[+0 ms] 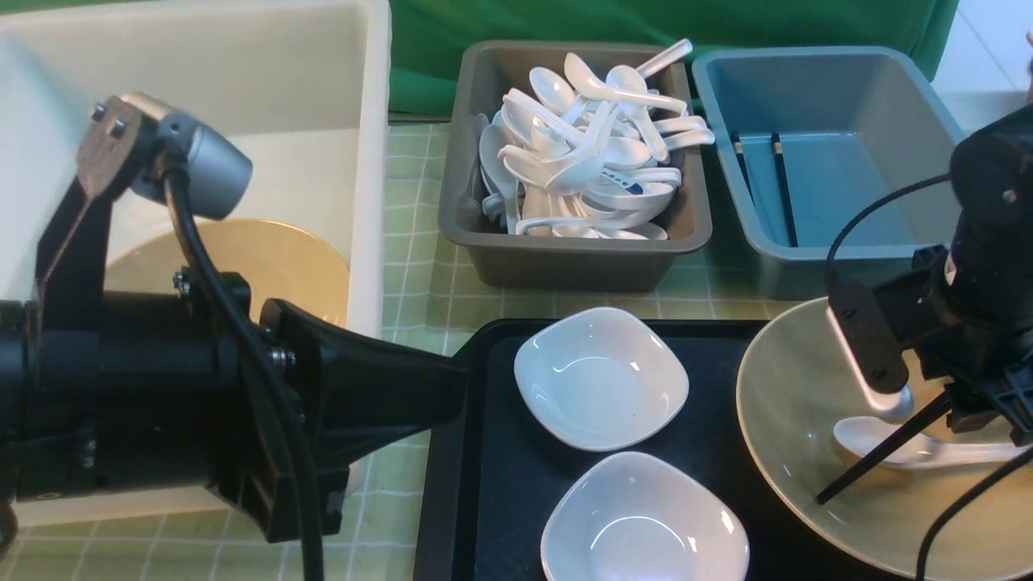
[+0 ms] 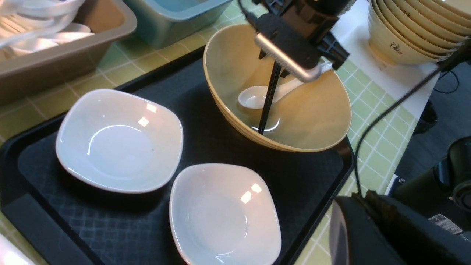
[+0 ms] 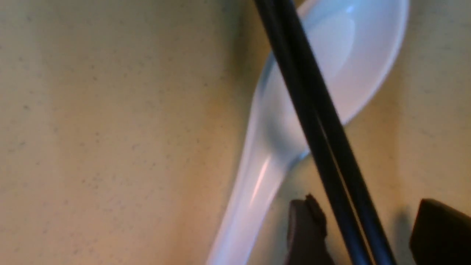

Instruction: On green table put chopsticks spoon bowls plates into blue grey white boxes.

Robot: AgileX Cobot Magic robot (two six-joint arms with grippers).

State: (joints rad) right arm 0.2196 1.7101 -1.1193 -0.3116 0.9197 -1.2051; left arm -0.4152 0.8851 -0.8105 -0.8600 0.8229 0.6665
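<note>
Chopsticks (image 3: 312, 121) lean across the spoon (image 3: 349, 55), barring it.

Yellow bowl (image 1: 776, 420) partly off-frame

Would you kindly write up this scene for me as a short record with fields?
tray: black, holding far white bowl, near white bowl, yellow bowl
yellow bowl contents: white spoon, black chopsticks
grey box: heap of spoons
blue box: chopstick pair
white box: yellow dish
right pincer: open, astride the black chopsticks
left pincer: shut, holding nothing
</note>
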